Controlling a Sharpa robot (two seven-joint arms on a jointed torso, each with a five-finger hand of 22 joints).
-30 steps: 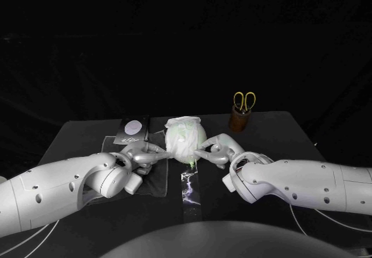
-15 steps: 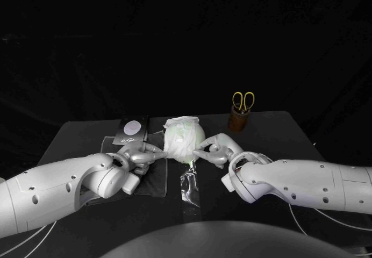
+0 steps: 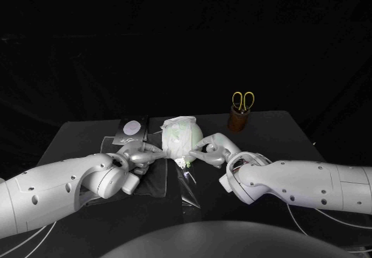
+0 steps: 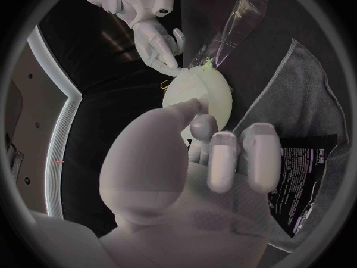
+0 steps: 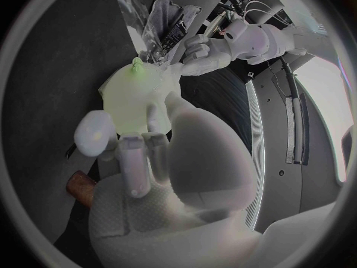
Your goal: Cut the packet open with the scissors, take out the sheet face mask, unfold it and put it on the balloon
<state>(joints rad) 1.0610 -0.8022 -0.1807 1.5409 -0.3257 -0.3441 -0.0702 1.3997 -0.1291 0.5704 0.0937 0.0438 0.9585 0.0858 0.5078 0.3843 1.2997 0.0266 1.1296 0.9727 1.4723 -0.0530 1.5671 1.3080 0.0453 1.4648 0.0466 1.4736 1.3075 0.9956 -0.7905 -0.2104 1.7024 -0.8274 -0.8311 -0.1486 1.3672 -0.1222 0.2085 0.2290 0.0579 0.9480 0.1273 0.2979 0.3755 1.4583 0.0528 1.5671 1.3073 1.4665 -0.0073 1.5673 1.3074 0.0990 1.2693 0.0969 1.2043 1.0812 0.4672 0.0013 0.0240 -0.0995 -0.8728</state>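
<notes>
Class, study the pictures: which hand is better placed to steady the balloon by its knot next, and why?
Right, probably. In the head view the right hand has its fingertips low, beside the knot of the balloon, while the left hand touches its side farther from the knot.

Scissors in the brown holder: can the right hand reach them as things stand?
Probably yes: the scissors stand handles-up beyond the right hand, nothing between them, but that hand touches the balloon.

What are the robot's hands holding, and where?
The left hand and right hand touch the balloon low on its two sides; whether they pinch the mask cannot be told.
</notes>
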